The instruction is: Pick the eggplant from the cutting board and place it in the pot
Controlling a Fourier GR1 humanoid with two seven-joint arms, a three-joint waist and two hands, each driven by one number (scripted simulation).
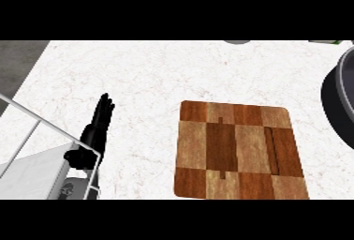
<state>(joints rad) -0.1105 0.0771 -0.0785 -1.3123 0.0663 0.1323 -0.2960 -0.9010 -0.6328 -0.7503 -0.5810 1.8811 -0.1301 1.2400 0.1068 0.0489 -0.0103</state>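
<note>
eggplant is what you're after, but you won't find it in the head view: the cutting board (239, 151) lies bare, its wooden checker top showing nothing on it, and no purple shape sits on the counter (152, 70) around it either. whether it is already in the pot or simply out of frame cannot be told. the pot (339, 101) shows only as a dark curved wall at the right edge, its inside cut off from sight.

if you do locate it, expect something light, smooth-skinned and a bit slippery, firm enough to hold without bruising; judging by its usual shape, take it around the thick middle rather than the tapering stem end.

your left hand (100, 123) stands on the counter well left of the board, fingers straight and together, pointing away from you, holding nothing. the right hand does not appear at all.

beside the left hand a white wire rack (41, 126) crosses the lower left corner, and its rail sits close enough to the wrist that a sideways sweep could catch it. between board and pot the counter looks unobstructed.
</note>
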